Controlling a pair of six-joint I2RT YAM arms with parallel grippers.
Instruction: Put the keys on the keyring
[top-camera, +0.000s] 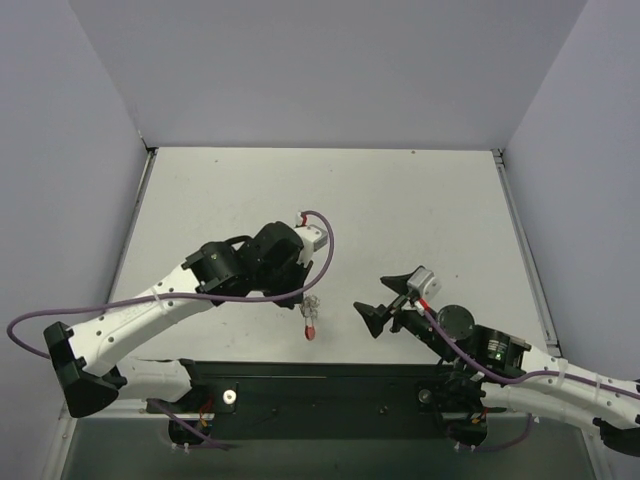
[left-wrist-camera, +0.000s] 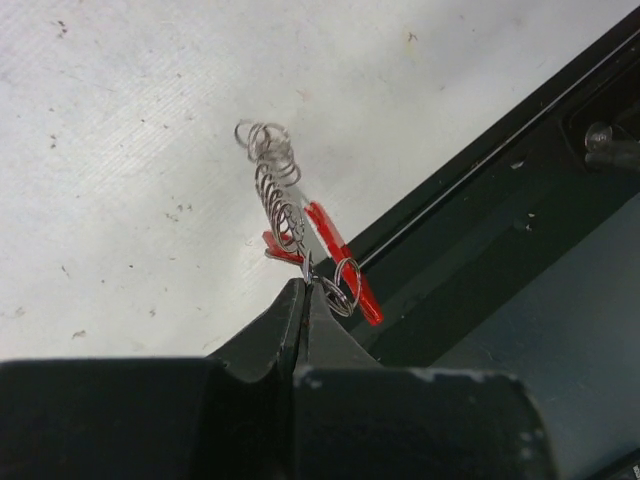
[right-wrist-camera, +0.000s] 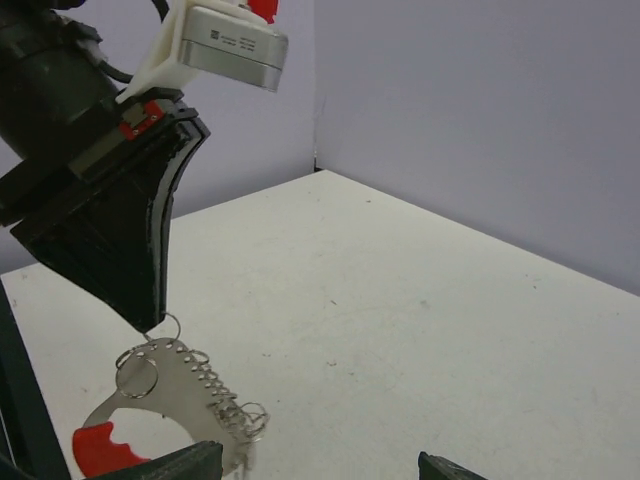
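The keyring (top-camera: 311, 322) hangs from my left gripper (top-camera: 306, 300) over the table's near edge. In the left wrist view the left gripper (left-wrist-camera: 303, 285) is shut on one thin wire ring, with the red clip (left-wrist-camera: 345, 270) and a string of silver rings (left-wrist-camera: 270, 170) dangling beyond its tips. The right wrist view shows the keyring (right-wrist-camera: 165, 395) as a curved silver plate with a red end, hanging under the left gripper (right-wrist-camera: 150, 318). My right gripper (right-wrist-camera: 315, 462) stands open just right of the keyring, nothing between its fingers (right-wrist-camera: 175, 462). I cannot pick out the keys apart from the keyring.
A black rail (top-camera: 330, 385) runs along the table's near edge under the hanging keyring. Pale walls (top-camera: 330, 70) close in the white table (top-camera: 400, 210) on three sides. A purple cable (top-camera: 325, 250) loops off the left wrist.
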